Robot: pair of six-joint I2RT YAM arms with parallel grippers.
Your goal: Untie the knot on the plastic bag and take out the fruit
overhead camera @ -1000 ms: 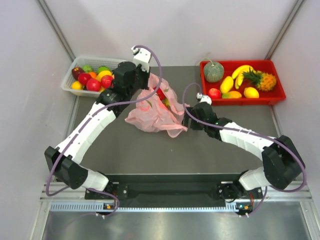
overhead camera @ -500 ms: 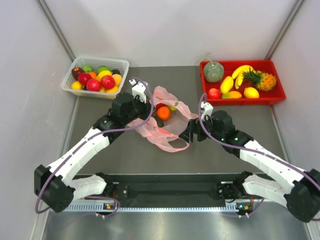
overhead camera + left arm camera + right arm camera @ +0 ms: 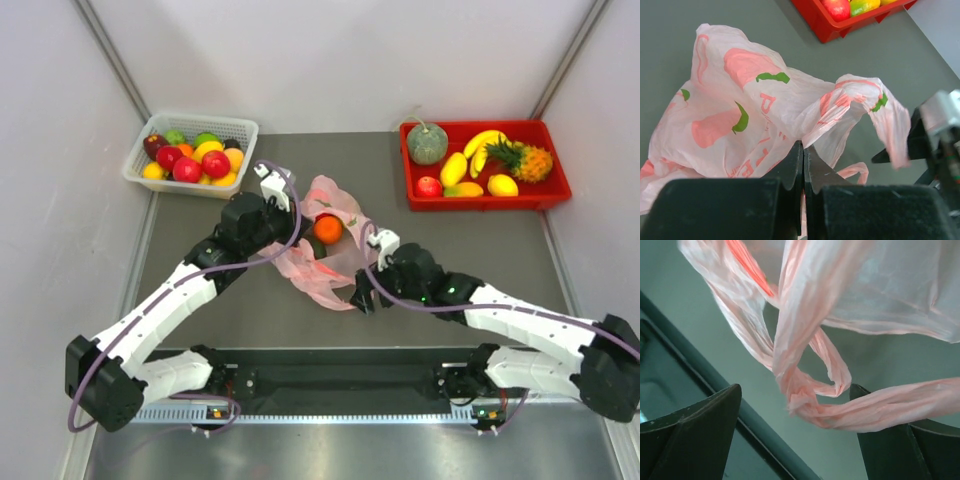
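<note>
Grey table before us: our left gripper clenches the plastic bag; our right gripper gapes wide, bag plastic between its fingers.

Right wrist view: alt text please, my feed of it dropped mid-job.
A twisted pink bag handle hangs in a loop between the open gripper's two dark fingers. The rest of the bag spreads across the top, with grey table and a dark rail behind.
</note>
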